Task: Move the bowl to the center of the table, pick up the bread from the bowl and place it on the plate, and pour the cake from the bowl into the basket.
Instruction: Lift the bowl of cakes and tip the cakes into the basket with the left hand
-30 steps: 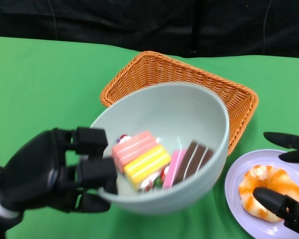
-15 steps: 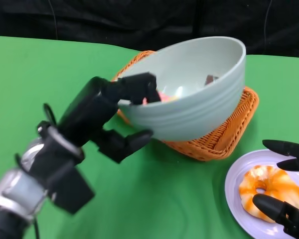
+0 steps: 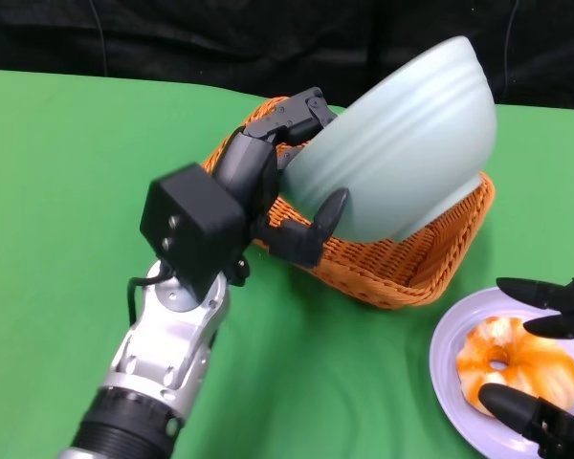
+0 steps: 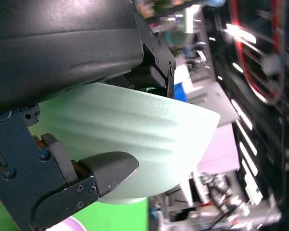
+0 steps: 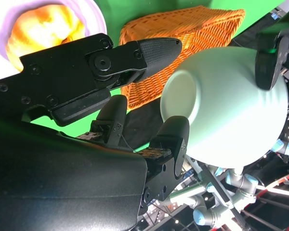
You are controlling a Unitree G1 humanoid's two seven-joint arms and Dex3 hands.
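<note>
Green table point(image 3: 57, 191), left hand point(image 3: 277, 182) gripping tipped bowl point(image 3: 411, 153) over basket point(image 3: 402, 268), right hand point(image 3: 555, 363) spread

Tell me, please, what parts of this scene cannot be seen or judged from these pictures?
- Cake: no view shows it; the tipped bowl, held by the left hand, turns its inside away.
- Basket inside: the bowl covers it in the head view.
- Plate and right hand: cut off by the head view's edge.
- Bread: partly behind that hand in the right wrist view.

Pale mint bowl point(image 3: 411, 143), ridged; orange wicker basket point(image 3: 430, 253); lilac plate point(image 3: 450, 373) w/ orange-white bread point(image 3: 517, 368); green desk point(image 3: 77, 172).
</note>
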